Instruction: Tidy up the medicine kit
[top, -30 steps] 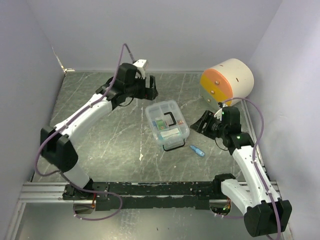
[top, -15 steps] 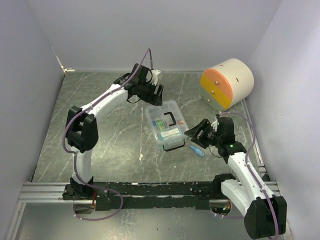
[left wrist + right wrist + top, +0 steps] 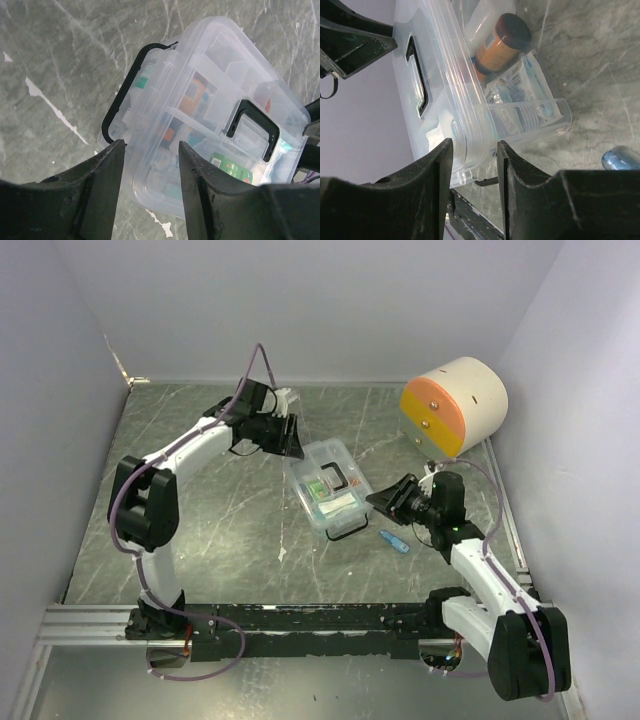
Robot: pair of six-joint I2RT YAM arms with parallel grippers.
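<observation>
The medicine kit (image 3: 330, 488) is a small clear box with a black handle (image 3: 336, 477) on its lid, standing mid-table with its lid on. My left gripper (image 3: 289, 439) is at its far left corner. In the left wrist view that gripper (image 3: 150, 150) straddles the kit (image 3: 215, 95) corner, open, with floor showing beside the left finger. My right gripper (image 3: 381, 501) is at the kit's right side. In the right wrist view it (image 3: 474, 147) straddles the edge of the kit (image 3: 445, 75), open, with a gap at the right finger. An orange bottle (image 3: 501, 39) lies inside.
A large cream cylinder with an orange face (image 3: 455, 405) stands at the back right. A small blue vial (image 3: 394, 541) lies on the table just right of the kit, below my right gripper, and shows as the same vial (image 3: 620, 159) in the right wrist view. Walls close in on three sides.
Both grippers have come in to the kit and their jaws have narrowed. The left one shifted a little left along the far corner; the right one came down to the kit's right edge.
</observation>
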